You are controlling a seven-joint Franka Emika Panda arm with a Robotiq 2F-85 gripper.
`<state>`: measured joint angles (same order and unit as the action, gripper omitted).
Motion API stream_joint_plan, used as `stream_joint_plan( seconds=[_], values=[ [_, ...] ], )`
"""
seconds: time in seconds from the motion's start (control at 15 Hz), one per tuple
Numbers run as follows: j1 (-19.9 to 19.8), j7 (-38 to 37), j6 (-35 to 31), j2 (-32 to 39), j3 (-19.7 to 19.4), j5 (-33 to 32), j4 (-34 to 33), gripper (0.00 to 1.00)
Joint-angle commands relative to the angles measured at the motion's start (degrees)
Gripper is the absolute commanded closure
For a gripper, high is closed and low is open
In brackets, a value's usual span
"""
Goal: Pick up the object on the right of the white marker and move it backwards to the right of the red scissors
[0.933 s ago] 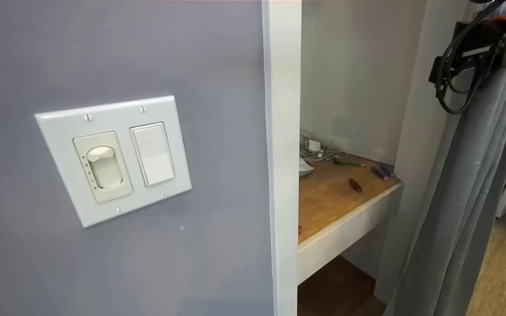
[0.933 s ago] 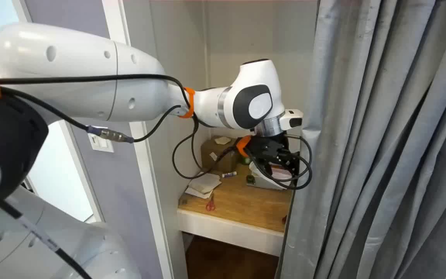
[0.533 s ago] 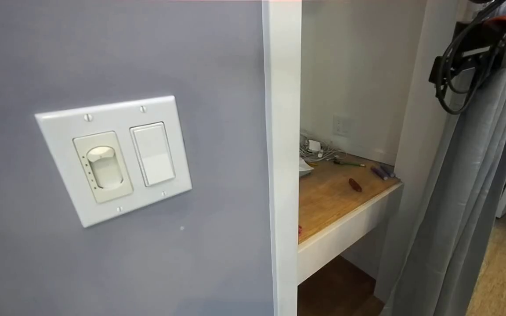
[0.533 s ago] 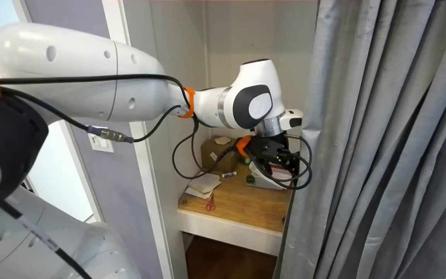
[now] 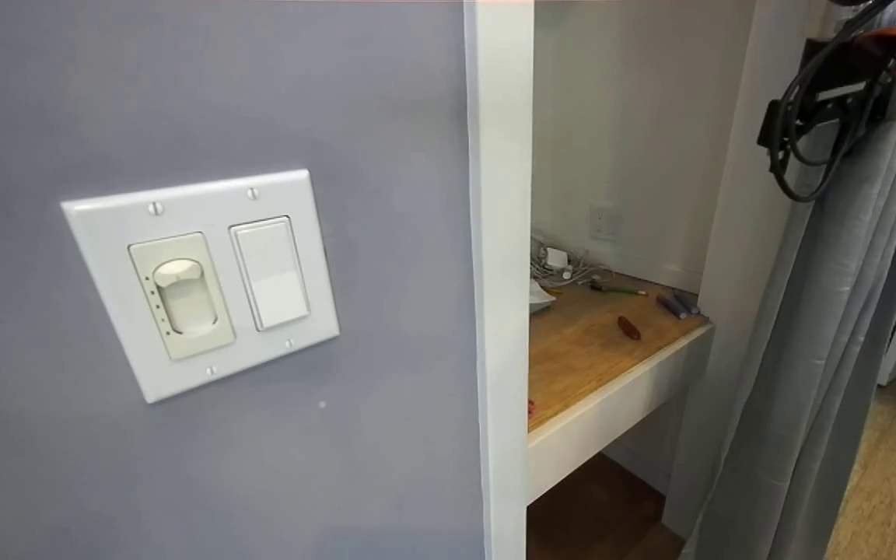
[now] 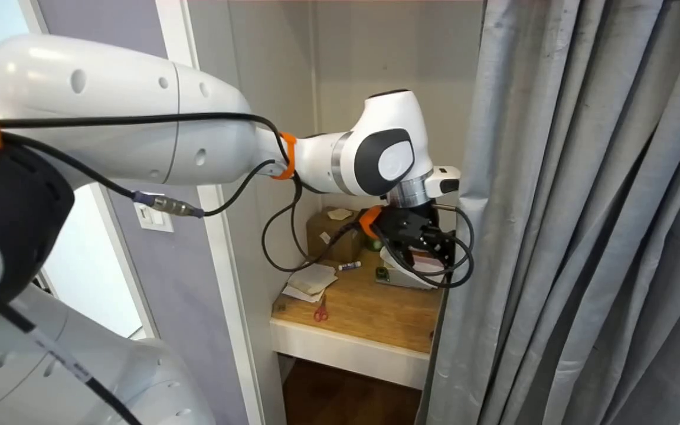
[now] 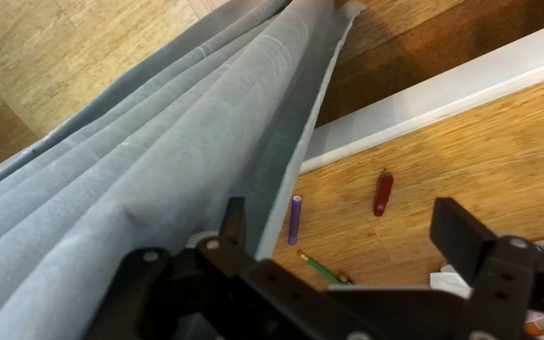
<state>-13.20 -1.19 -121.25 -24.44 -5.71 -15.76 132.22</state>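
Note:
A white marker (image 6: 349, 266) with a blue end lies toward the back of the wooden shelf. To its right is a small dark green object (image 6: 382, 274) beside a grey tray. Red scissors (image 6: 320, 313) lie near the shelf's front edge at left; only a bit of red (image 5: 531, 407) shows in an exterior view. My gripper (image 7: 340, 203) is open and empty, above the right part of the shelf. Below, between its fingers in the wrist view, lies a red pocket knife (image 7: 383, 193). The scissors, white marker and green object do not show clearly in the wrist view.
A grey curtain (image 7: 182, 156) hangs close at the gripper's left finger; contact cannot be told. A purple marker (image 7: 294, 219) and a green pencil (image 7: 320, 267) lie near it. A cardboard box (image 6: 340, 236), papers (image 6: 311, 278) and the grey tray (image 6: 404, 279) are on the shelf.
The arm has shifted very slightly left in an exterior view. The curtain's edge has also moved a little left there, covering more of the red knife.

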Motion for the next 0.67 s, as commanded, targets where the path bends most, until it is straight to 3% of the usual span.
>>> stream_joint_plan(
  seconds=[0.0,0.4,0.6],
  values=[
    [3.26,-0.70,2.53,-0.93,1.99,1.37,-1.37,0.00],
    [11.03,-3.52,10.31,-0.59,8.44,4.82,-4.23,0.00],
    [13.66,-5.41,6.90,3.93,10.69,5.56,-7.13,0.00]
  ],
)
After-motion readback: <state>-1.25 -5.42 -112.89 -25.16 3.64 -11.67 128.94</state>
